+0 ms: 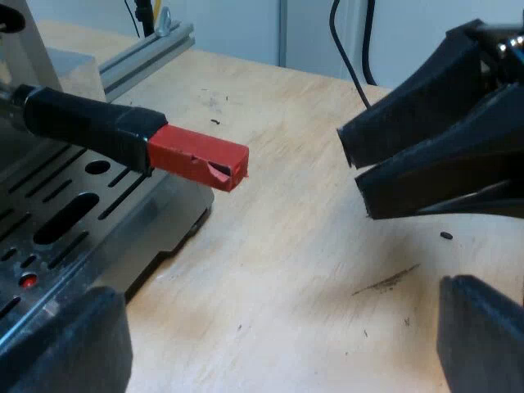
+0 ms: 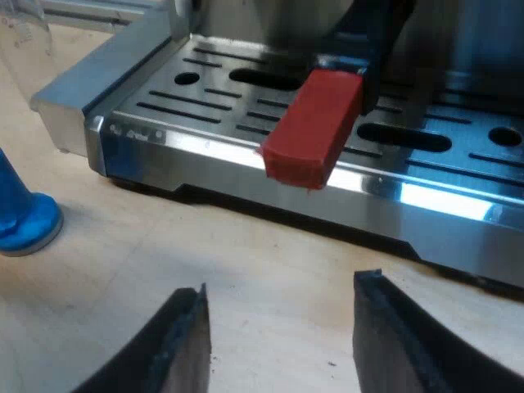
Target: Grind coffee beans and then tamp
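Right gripper (image 2: 285,282): fingers about half open, holding nothing, low over the table (image 2: 123,278). Directly ahead and near, the holder's handle (image 2: 315,127) juts red-ended out over the drip tray (image 2: 205,147), apparently locked into the machine. Judged rigid, weighty and not fragile; best gripped on its dark part behind the red end. A blue tamper (image 2: 24,221) stands off to one side. Left gripper (image 1: 274,291), wide open and empty, flanks the handle. Nothing obstructs.

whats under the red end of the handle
The red end juts out over the front edge of the slotted metal tray, with wooden table beyond that. The part of the tray straight beneath it is covered by the red end itself.
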`<state>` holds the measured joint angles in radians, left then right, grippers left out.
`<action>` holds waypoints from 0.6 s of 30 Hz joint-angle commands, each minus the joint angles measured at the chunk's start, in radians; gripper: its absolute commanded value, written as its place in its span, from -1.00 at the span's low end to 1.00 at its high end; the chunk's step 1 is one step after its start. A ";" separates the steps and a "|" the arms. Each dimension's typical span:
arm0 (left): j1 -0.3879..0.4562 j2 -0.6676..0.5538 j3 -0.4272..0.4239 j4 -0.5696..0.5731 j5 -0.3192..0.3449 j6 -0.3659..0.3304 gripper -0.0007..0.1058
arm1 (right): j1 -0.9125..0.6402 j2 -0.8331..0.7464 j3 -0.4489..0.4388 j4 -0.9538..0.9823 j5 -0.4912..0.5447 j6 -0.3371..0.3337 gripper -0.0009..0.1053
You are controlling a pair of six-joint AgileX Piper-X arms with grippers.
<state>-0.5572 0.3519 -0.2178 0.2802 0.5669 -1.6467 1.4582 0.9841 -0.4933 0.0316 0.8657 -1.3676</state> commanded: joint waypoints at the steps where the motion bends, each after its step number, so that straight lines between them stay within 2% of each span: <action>1: -0.005 0.001 0.014 -0.021 0.011 -0.013 0.46 | 0.002 0.029 -0.001 -0.042 0.021 0.002 -0.20; 4: -0.005 0.001 0.028 -0.033 0.011 -0.013 0.46 | 0.002 0.070 -0.001 -0.059 0.038 0.002 -0.20; 6: -0.005 0.001 0.029 -0.032 0.011 -0.013 0.46 | 0.002 0.134 -0.001 -0.113 0.113 0.002 -0.20; 11: -0.005 0.001 0.029 -0.032 0.011 -0.013 0.46 | 0.002 0.189 -0.001 -0.218 0.163 0.002 -0.21; 13: -0.005 0.001 0.029 -0.032 0.011 -0.013 0.46 | 0.002 0.210 -0.001 -0.246 0.176 0.002 -0.28; 17: -0.005 0.001 0.029 -0.034 0.011 -0.013 0.46 | -0.001 0.249 -0.001 -0.312 0.180 0.002 -0.62; 18: -0.005 0.001 0.029 -0.038 0.011 -0.013 0.46 | -0.001 0.251 -0.001 -0.322 0.180 0.002 -0.65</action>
<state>-0.5572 0.3519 -0.1865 0.2599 0.5669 -1.6467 1.4582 1.2319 -0.4933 -0.2636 1.0274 -1.3653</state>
